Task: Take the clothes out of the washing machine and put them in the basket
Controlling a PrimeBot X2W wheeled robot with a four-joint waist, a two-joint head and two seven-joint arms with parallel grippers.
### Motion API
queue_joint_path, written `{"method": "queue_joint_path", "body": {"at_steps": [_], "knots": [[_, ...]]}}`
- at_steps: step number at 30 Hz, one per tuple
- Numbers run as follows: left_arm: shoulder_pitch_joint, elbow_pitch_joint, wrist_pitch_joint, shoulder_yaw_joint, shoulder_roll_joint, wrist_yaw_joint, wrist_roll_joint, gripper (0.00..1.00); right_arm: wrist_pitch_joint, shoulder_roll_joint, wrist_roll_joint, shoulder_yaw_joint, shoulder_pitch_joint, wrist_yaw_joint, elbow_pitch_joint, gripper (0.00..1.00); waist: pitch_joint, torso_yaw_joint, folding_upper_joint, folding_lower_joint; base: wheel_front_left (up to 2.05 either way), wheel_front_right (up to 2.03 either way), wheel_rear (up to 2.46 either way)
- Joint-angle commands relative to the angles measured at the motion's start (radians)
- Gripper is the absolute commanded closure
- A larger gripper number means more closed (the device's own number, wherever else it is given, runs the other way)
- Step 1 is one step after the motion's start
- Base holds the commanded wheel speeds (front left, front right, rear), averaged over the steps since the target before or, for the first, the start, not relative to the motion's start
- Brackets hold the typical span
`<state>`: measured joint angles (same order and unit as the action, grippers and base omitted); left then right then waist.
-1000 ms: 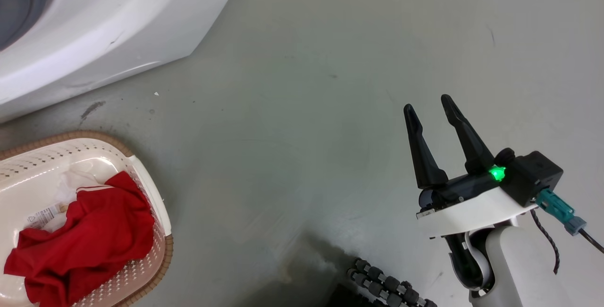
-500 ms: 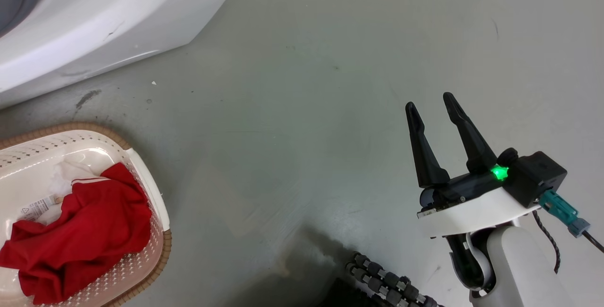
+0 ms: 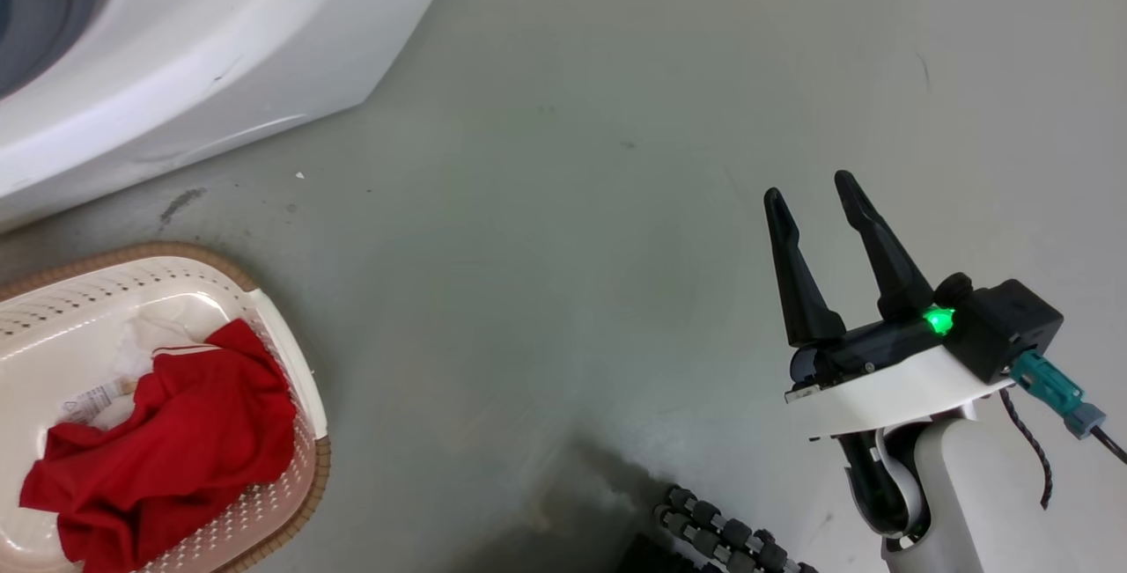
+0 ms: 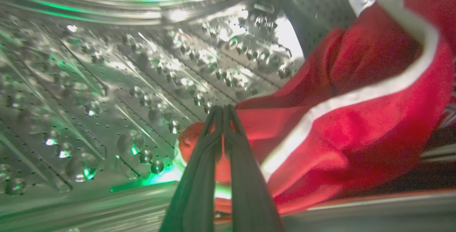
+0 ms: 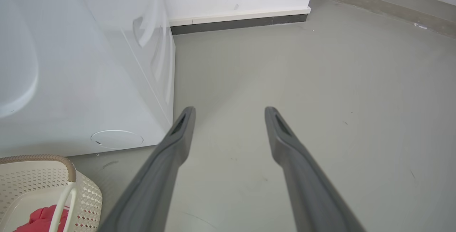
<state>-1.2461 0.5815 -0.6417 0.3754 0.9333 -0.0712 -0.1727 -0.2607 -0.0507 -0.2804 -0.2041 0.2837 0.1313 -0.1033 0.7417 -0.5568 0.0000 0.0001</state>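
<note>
The work is at the reaching-in step, with half the job done by the look of it. The left tool (image 4: 222, 111) is deep inside the washing machine (image 3: 220, 45), down on the lower curve of its steel drum (image 4: 107, 82). Its two fingers are pressed together, and a red garment (image 4: 356, 118) with a white stripe is bunched on both sides of them. Whether a fold is actually caught between the fingers I cannot tell. This garment lies low in the drum. The basket (image 3: 282, 335) stands on the floor (image 3: 572, 159) just in front of the machine, below its front panel, and the other red garment (image 3: 167, 441) lies crumpled in it against the wall away from the machine, with some of the basket bottom bare. The right tool (image 3: 808, 186) hangs over bare floor well out from the machine's corner, fingers spread wide and holding nothing. The next move, as I judge it, is to draw the left tool back out through the machine's mouth, slowly enough to see that the cloth comes along, and to lift it over the lip. Then carry it down to the basket in front of the machine and let go above the bare part. If the cloth slips free, the tool must open and bite again, deeper into the bunch.
</note>
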Motion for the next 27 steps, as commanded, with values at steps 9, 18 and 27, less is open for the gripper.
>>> {"method": "queue_joint_path", "body": {"at_steps": [9, 18, 27], "knots": [[0.101, 0.061, 0.271, -0.05, -0.104, -0.073, -0.08, 1.0, -0.006, 0.001, 0.03, 0.045, -0.016, -0.001, 0.006, 0.0, -0.115, 0.049, 0.0, -0.0001, 0.0, 0.0, 0.0], [0.23, 0.177, 0.52, -0.101, -0.234, -0.083, -0.188, 1.0, -0.005, 0.0, 0.068, 0.079, -0.053, -0.001, 0.013, 0.0, -0.249, 0.098, 0.0, -0.0001, 0.0, 0.0, 0.0], [0.35, 0.198, 0.674, -0.092, -0.337, -0.076, -0.226, 1.0, 0.03, 0.0, 0.11, 0.11, -0.106, -0.001, 0.03, 0.0, -0.394, 0.161, 0.0, -0.0001, 0.0, 0.0, 0.0]]}}
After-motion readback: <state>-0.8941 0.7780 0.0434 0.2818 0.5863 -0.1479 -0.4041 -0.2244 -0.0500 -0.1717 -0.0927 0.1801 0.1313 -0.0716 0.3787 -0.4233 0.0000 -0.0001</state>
